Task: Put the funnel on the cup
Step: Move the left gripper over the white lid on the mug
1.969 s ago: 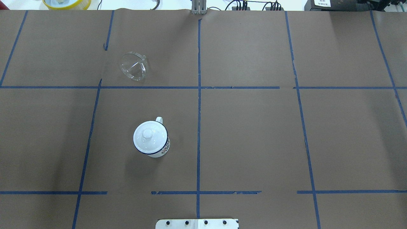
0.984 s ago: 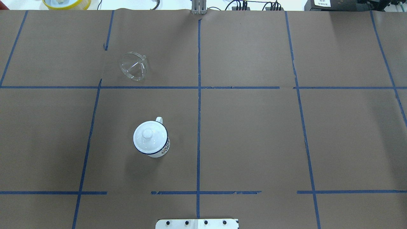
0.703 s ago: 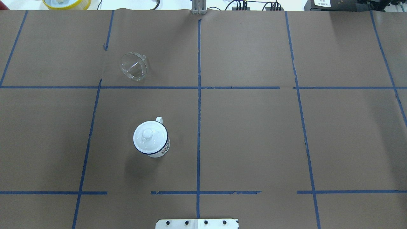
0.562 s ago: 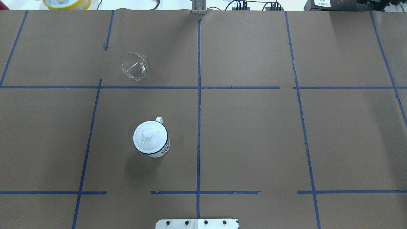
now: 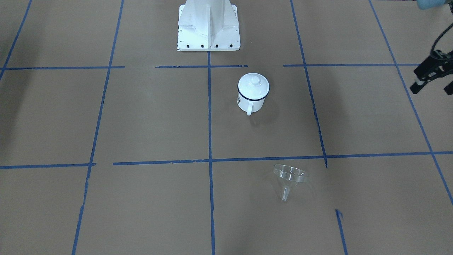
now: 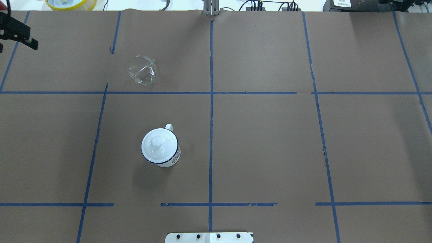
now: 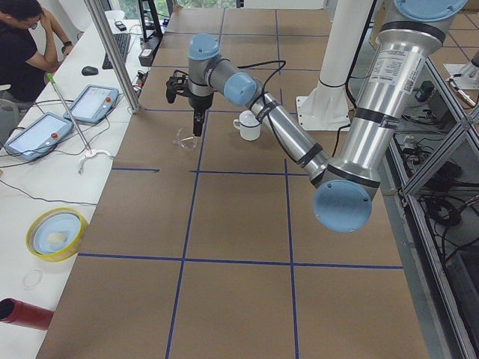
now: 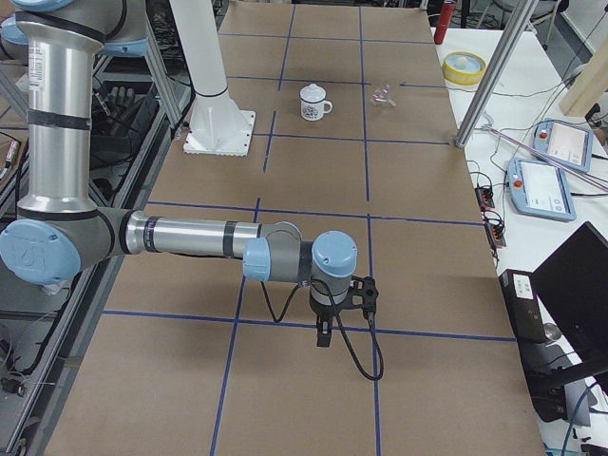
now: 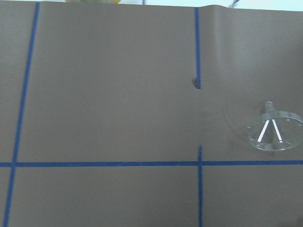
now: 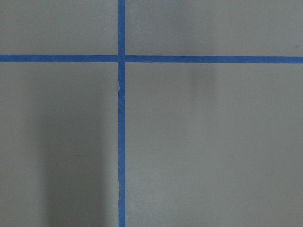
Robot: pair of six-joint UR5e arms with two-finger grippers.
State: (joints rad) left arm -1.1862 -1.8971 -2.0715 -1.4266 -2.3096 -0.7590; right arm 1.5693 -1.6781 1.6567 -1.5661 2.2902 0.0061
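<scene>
The clear plastic funnel (image 6: 142, 70) lies tilted on the brown paper at the far left; it also shows in the front view (image 5: 289, 177) and at the right of the left wrist view (image 9: 275, 132). The cup (image 6: 167, 158), a white mug with a blue rim, stands upright nearer the robot (image 5: 252, 102), with a white knobbed lid (image 6: 158, 145) on it. My left gripper (image 5: 431, 86) hovers left of the funnel, apart from it, and looks open and empty. My right gripper (image 8: 323, 332) is far off at the table's right end; it is open.
The robot base (image 5: 208, 24) stands at the near edge. A yellow-rimmed bowl (image 6: 71, 3) sits beyond the far edge. A metal post (image 7: 112, 52), tablets and an operator (image 7: 19, 45) are on the far side. Blue tape lines cross the paper.
My left gripper has come into the overhead view at its top left corner. The funnel and the cup have not moved.
</scene>
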